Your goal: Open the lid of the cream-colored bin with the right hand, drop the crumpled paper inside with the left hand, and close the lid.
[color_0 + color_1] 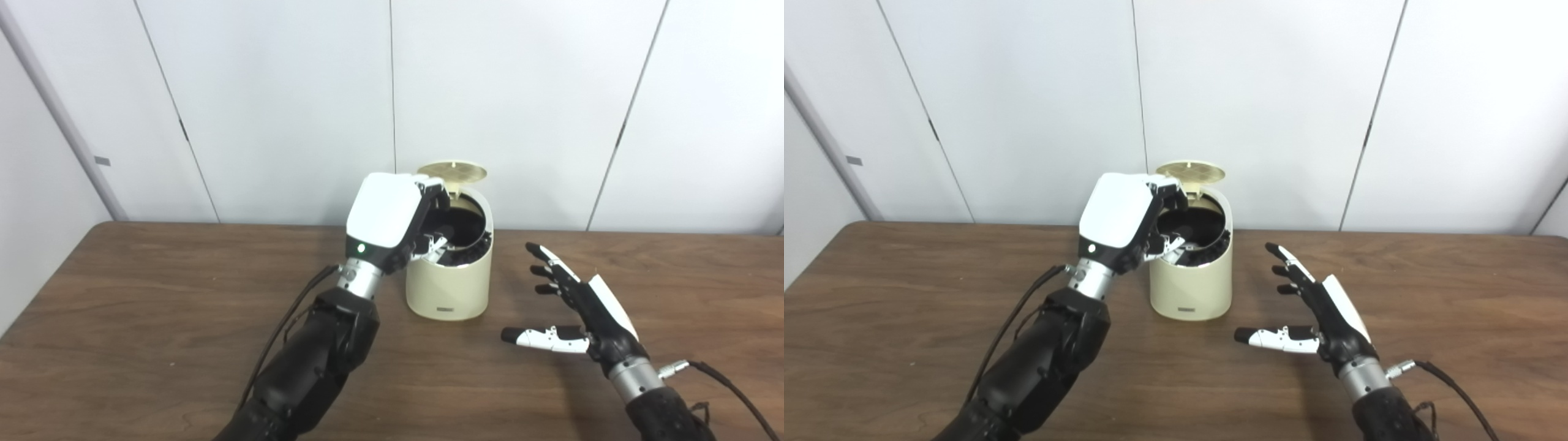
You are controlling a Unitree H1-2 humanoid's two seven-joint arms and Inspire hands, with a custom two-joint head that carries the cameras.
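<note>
The cream-colored bin (450, 288) stands at the table's back middle, its round lid (452, 171) tipped up at the back over a dark inside (459, 223). My left hand (398, 220) hangs over the left side of the opening, palm down. Its fingers (432, 187) and thumb (436, 245) are apart, and only the dark inside shows between them. No crumpled paper is in view. My right hand (576, 306) is open and empty, to the right of the bin and apart from it, low over the table.
The brown wooden table (153, 318) runs the full width of the view. White wall panels (275, 92) stand close behind the bin. A black cable (729, 386) trails from my right wrist.
</note>
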